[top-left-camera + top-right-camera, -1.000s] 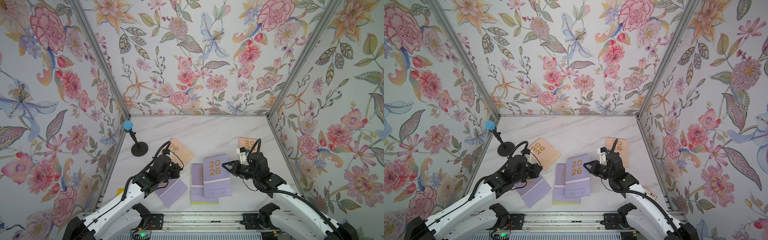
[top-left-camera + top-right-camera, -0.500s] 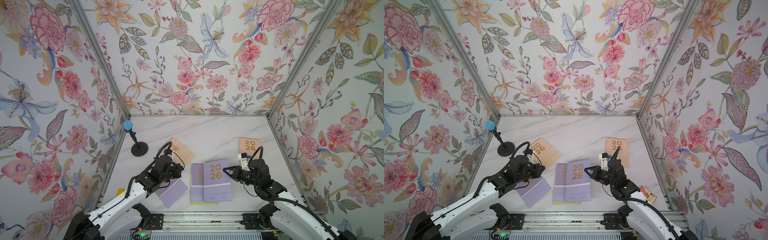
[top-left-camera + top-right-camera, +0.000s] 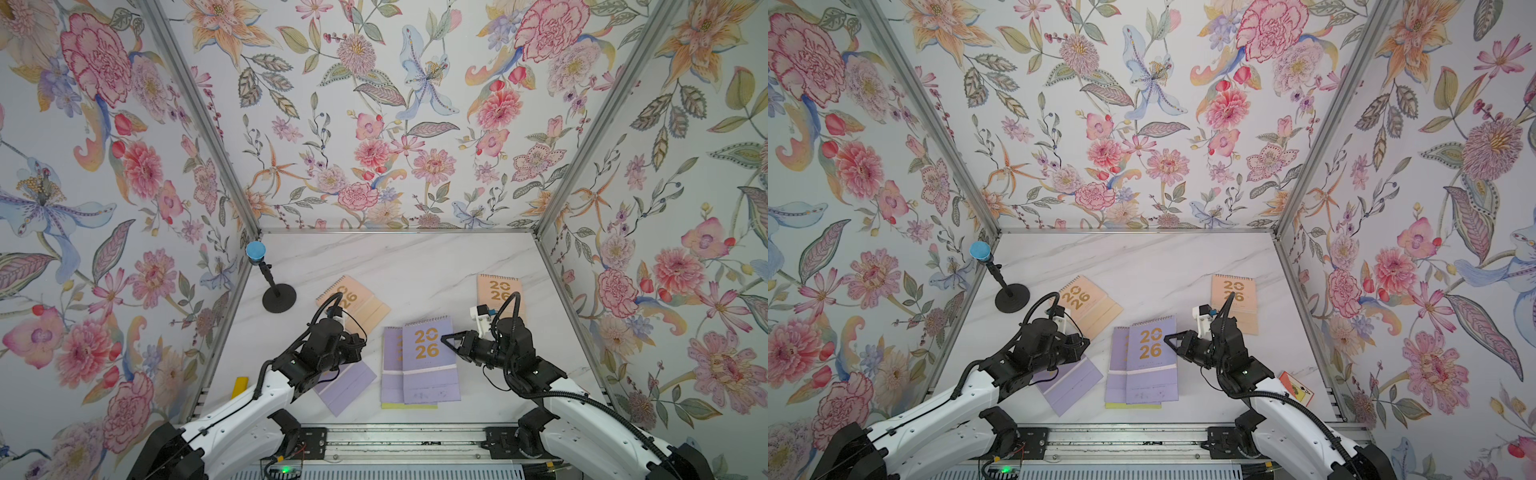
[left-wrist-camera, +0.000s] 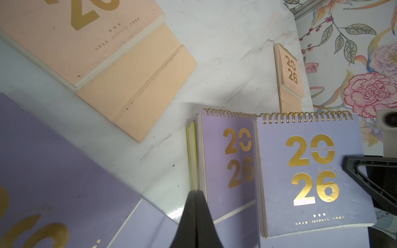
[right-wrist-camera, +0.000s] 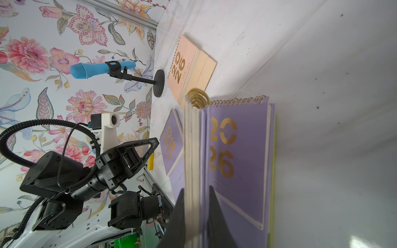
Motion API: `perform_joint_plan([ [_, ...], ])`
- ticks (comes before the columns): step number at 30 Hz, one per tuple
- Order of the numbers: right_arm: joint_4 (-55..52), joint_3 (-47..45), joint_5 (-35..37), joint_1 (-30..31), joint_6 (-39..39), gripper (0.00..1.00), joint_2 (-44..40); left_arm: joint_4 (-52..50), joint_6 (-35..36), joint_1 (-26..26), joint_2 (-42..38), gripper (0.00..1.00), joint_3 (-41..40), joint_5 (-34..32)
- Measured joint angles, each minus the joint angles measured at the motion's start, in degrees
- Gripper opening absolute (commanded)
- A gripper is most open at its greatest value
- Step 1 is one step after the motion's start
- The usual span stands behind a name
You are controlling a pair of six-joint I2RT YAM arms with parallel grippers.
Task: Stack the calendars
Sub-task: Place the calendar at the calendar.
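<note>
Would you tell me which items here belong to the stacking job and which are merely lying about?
Job: top lilac calendar, lilac calendar beneath, yellow-green calendar, loose lilac calendar, two peach calendars.
Lying about: microphone stand, yellow bar, card box.

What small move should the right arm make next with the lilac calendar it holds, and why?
Probably shift it slightly toward the robot's left, then release. The right fingers are shut on the top lilac calendar, which sits offset to the right of the lower lilac calendar.
</note>
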Motion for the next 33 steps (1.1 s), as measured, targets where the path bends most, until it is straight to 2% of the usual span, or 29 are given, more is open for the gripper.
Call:
perform_joint_plan([
  [5,4.3,-0.6,-0.4,1.2,1.2,0.04,2.4,1.9,-0.4,0.0,0.7,0.00,-1.1,0.4],
  [20,20.0,-1.9,3.1,10.5,7.3,0.04,15.0,12.8,-1.7,0.0,11.2,0.00,-2.1,5.0],
  [33,26.7,-2.0,6.9,10.9,8.5,0.04,20.0,18.0,-2.3,0.0,15.3,0.00,-3.0,7.3],
])
